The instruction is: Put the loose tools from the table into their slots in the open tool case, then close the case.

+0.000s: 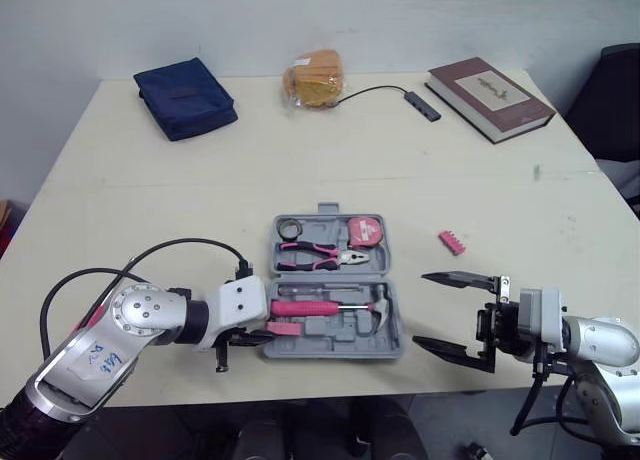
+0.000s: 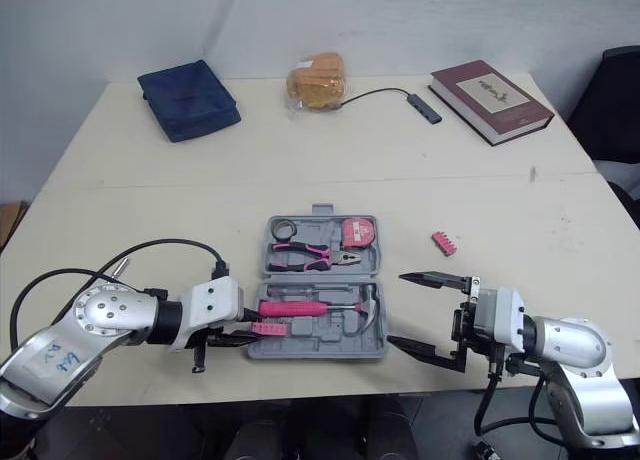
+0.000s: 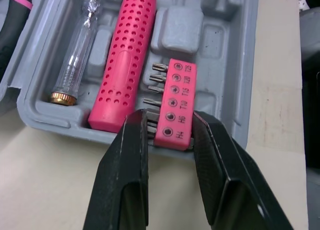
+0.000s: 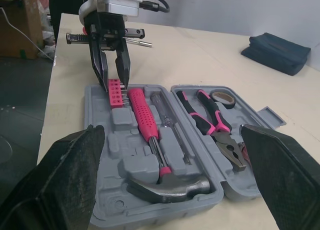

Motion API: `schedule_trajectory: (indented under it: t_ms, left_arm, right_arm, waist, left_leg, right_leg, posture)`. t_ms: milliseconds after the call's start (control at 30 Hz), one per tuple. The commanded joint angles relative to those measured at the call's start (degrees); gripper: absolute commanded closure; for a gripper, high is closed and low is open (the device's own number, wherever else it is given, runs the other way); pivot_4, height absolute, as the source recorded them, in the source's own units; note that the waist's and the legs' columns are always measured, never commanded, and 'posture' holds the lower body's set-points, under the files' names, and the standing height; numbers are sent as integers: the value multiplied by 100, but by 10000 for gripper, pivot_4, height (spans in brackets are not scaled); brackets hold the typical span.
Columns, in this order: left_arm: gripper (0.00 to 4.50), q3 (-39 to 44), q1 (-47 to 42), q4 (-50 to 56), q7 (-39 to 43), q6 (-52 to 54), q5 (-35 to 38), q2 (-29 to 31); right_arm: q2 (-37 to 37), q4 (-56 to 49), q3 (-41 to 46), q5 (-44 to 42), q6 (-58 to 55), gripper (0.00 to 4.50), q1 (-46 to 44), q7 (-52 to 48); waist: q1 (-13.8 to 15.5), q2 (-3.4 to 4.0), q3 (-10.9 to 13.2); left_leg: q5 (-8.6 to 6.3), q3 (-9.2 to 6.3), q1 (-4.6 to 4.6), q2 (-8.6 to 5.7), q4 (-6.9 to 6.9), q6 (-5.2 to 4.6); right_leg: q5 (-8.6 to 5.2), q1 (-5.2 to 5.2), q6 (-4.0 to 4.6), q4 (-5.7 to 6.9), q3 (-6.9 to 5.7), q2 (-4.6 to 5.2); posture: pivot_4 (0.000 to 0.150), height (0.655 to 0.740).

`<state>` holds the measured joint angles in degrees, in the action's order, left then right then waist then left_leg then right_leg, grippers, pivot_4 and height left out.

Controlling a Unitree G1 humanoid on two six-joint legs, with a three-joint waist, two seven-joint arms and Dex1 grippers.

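Observation:
The open grey tool case [image 1: 392, 280] lies at the table's front centre, holding pink-handled pliers [image 1: 315, 255], a tape measure [image 1: 365, 230], a roll of tape [image 1: 290, 227] and a pink-handled hammer [image 1: 340, 308]. My left gripper [image 3: 172, 120] is shut on a pink bit holder [image 3: 176, 97] at the case's front left corner, beside the hammer handle [image 3: 125, 60] and a clear screwdriver [image 3: 77, 55]. A second pink bit holder [image 1: 452, 243] lies loose on the table to the right of the case. My right gripper [image 1: 446, 313] hangs open and empty just right of the case.
At the back of the table lie a blue pouch [image 1: 185, 98], a bagged bread [image 1: 313, 80], a cabled hub [image 1: 422, 104] and a brown book [image 1: 490, 98]. A dark chair [image 1: 615, 95] stands past the table's right edge. Bare tabletop surrounds the case.

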<state>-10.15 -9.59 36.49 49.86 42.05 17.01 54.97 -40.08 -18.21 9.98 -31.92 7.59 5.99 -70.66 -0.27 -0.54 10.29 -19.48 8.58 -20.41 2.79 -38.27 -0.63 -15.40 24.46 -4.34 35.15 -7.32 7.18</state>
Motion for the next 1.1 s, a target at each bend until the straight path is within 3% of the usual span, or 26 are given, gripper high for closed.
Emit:
schedule_trajectory:
  t_ms: [33,567,700,900,1067,1100]
  left_arm:
    - [38661,-156,-65,171,-46,173,-131,56]
    - [38661,-626,-511,89,-387,648,-342,-302]
    - [38661,-542,-540,116,-309,711,-92,-463]
    - [12140,-112,-528,519,-59,596,185,-284]
    - [12140,391,-564,700,233,700,686,-120]
    - [12140,572,-408,494,417,67,675,-208]
  right_arm:
    - [-96,-260,221,-104,93,0,89,-16]
    - [124,530,129,45,715,0,111,-395]
    - [166,657,112,61,911,0,190,-483]
    - [118,554,158,-13,971,0,354,-509]
    - [45,383,187,-63,858,0,388,-453]
    - [24,303,178,-81,773,0,340,-393]
  waist:
    - [29,0,0]
    - [97,-1,0]
    - [135,0,0]
    - [162,-1,1]
    - [160,-1,1]
    - [153,-1,1]
  left_leg:
    - [0,0,0,0,0,1]
    - [4,-1,2,-5,-15,-4]
    - [3,-1,1,-5,-24,-5]
    - [-2,-8,-12,1,-62,-9]
    - [-3,-11,-14,2,-67,-9]
    - [-3,-11,-14,3,-68,-9]
  right_leg:
    - [0,0,0,0,1,-1]
    - [0,-3,0,15,8,-6]
    - [0,-3,0,20,8,-6]
    - [0,-3,0,30,14,-5]
    - [-1,-2,1,34,46,-4]
    - [-1,-2,2,35,46,-6]
  posture:
    - [1500,7400]
    - [1500,7400]
    - [1500,7400]
    - [1500,7400]
    - [1500,7400]
    - [1500,7400]
